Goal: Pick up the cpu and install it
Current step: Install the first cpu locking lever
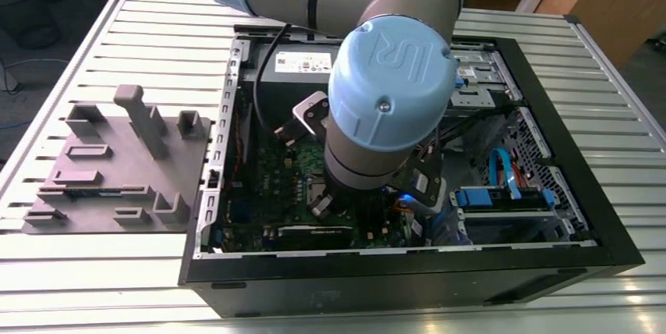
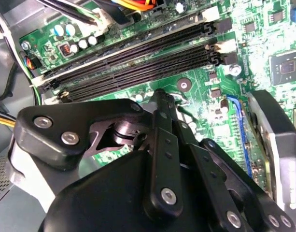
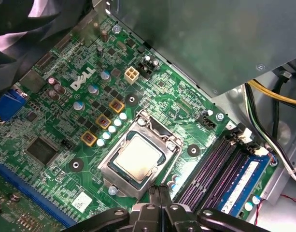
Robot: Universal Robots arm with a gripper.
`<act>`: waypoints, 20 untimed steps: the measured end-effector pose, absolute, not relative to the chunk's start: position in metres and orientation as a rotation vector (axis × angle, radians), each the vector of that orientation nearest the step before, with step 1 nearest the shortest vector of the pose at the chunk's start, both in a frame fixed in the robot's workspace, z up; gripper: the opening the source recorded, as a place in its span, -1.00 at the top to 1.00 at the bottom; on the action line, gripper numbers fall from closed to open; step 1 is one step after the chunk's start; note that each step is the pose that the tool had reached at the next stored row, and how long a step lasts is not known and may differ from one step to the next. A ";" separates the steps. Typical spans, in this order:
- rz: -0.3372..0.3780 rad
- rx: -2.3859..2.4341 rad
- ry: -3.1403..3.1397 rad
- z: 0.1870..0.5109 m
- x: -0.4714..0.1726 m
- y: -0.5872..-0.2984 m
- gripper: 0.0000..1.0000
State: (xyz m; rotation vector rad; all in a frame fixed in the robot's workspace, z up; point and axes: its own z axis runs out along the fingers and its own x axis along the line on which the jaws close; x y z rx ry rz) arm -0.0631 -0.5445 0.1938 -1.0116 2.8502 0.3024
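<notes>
The fingers [image 3: 160,193] were pressed close together with nothing between them, and they hung just above the green motherboard [image 3: 65,140]. In the second wrist view the same fingers [image 2: 160,104] pointed down near the long black memory slots [image 2: 138,55], and they held nothing there either.

Right beside the fingertips sat the cpu [image 3: 137,157]. Its pale silver top faced up and it lay flat inside the metal socket frame [image 3: 111,169] on the board. It looked level and snug in its square, so the chip seemed to be put in already. The frame around it looked like it was down, but I could not tell if it was locked.

Next to the socket was a blue memory stick [image 3: 244,181] in its slot.

Farther out, the big robot arm [image 1: 391,92] reached down into the open black computer case [image 1: 416,271]. The case lay on the ridged metal counter [image 1: 83,271], beside a grey plastic parts holder [image 1: 115,162].
</notes>
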 end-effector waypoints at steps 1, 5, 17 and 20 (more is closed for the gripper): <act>0.301 -0.998 2.854 0.194 -0.063 -0.545 0.78; 0.296 -0.910 2.878 0.194 -0.063 -0.545 0.78; 0.292 -0.906 2.885 0.194 -0.063 -0.544 0.78; 0.293 -0.920 2.882 0.194 -0.063 -0.544 0.78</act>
